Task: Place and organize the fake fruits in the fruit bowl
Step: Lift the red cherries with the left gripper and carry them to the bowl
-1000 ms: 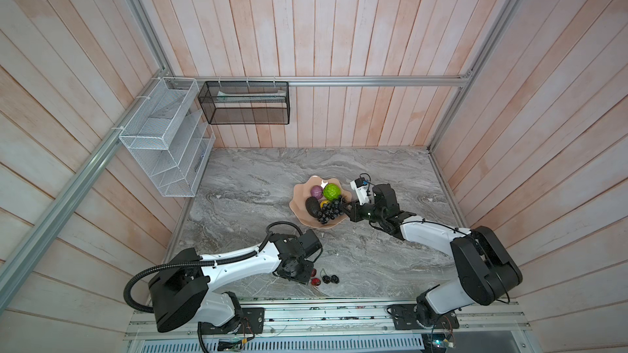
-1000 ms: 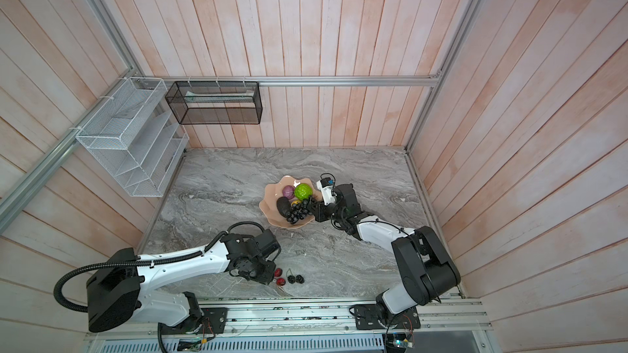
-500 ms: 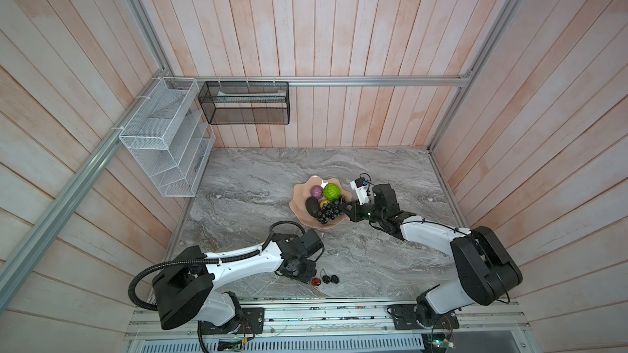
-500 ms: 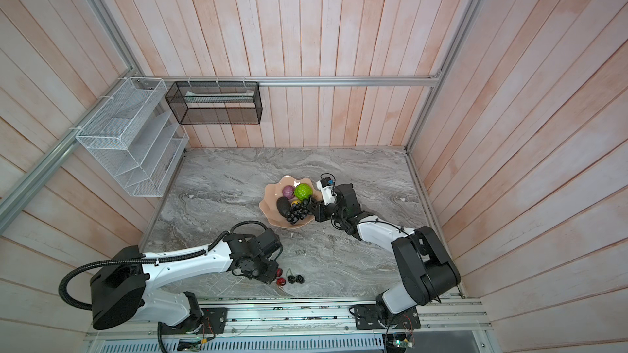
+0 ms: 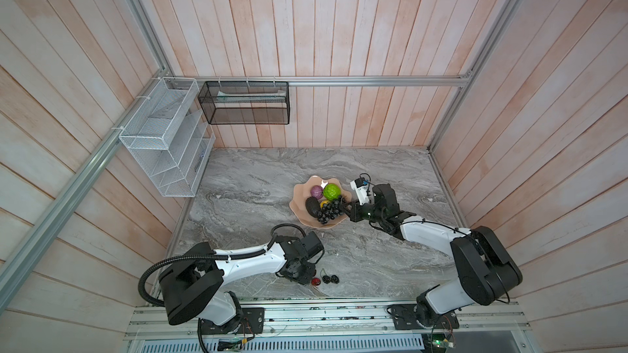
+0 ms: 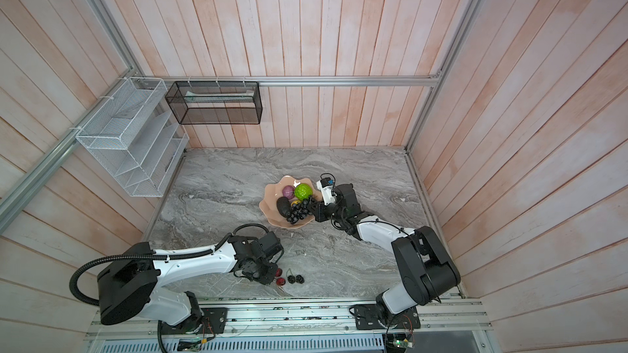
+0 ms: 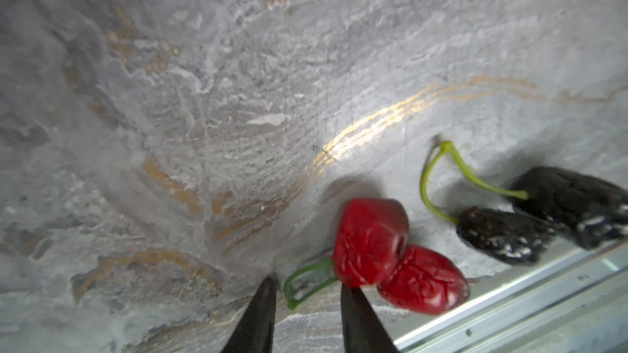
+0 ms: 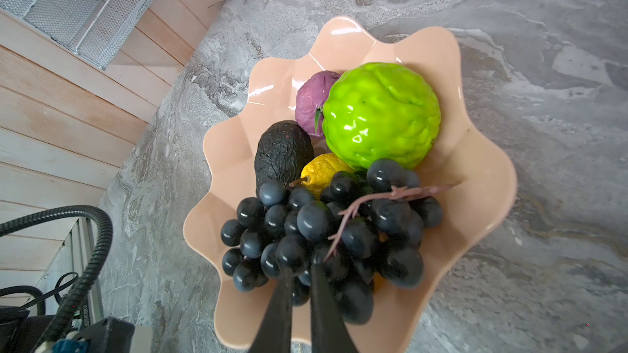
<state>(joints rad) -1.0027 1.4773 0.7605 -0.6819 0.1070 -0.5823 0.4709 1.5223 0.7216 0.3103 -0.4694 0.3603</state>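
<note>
Left wrist view: the left gripper (image 7: 307, 288) is low over the gray marble table (image 7: 238, 96). Its two dark fingers are spread, with the green stem loop (image 7: 306, 269) of the red pair (image 7: 390, 259) lying in the gap, not yet clamped. One fingertip touches the nearer red fruit. The black berry pair (image 7: 543, 215) lies just beside the red one, apart from it.

In both top views, taking the back wall as 12 o'clock, these two pairs lie at the table's 6 o'clock, close to the front edge. The black pair is at 3 o'clock of the red, and the left gripper at the red pair's 9 o'clock.

The pink bowl (image 5: 299, 203) sits near the table's middle, a little toward 12. Inside it the purple fruit (image 8: 309, 103) is at 12 o'clock, the bumpy green fruit (image 8: 380, 113) at 1, the avocado (image 8: 282, 151) at 8 and the yellow fruit (image 8: 323, 168) in the centre. The grape bunch (image 8: 316, 222) is at 5, resting on the dish.

The right gripper (image 8: 302, 269) reaches in from the bowl's 4 o'clock side. Its fingers are almost pressed together, pinching the bunch at the end of its pinkish stem.
</note>
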